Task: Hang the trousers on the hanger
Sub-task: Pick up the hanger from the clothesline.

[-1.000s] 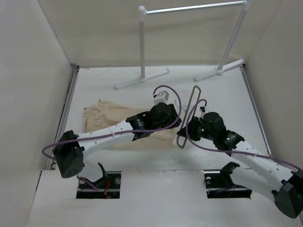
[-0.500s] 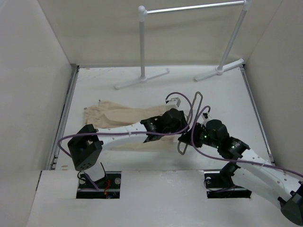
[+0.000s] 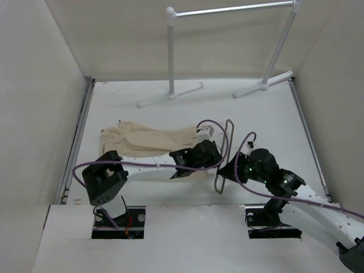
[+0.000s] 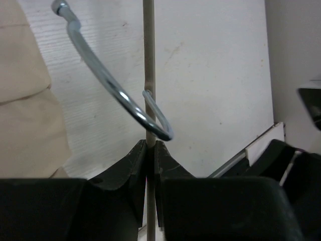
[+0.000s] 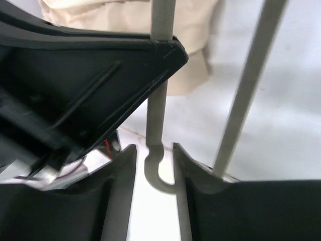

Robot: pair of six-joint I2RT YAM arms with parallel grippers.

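Observation:
The beige trousers point(image 3: 145, 142) lie flat on the left half of the table; they also show in the left wrist view point(image 4: 25, 100) and the right wrist view point(image 5: 125, 15). The thin grey hanger point(image 3: 226, 145) lies lengthwise just right of them. My left gripper point(image 3: 218, 156) is shut on the hanger's thin bar point(image 4: 149, 75), just below its metal hook point(image 4: 113, 90). My right gripper point(image 3: 226, 174) is open, its fingers point(image 5: 125, 165) standing on either side of the hanger's bent near end point(image 5: 156, 173).
A white tubular garment rack point(image 3: 170, 51) stands at the back, its feet point(image 3: 169, 96) on the table. Walls close in the left, right and back sides. The left arm point(image 3: 142, 165) lies across the trousers' near edge.
The hanger has shifted toward the near edge with both grippers. The left arm's base link has swung right and its wrist has dropped lower over the trousers' right end.

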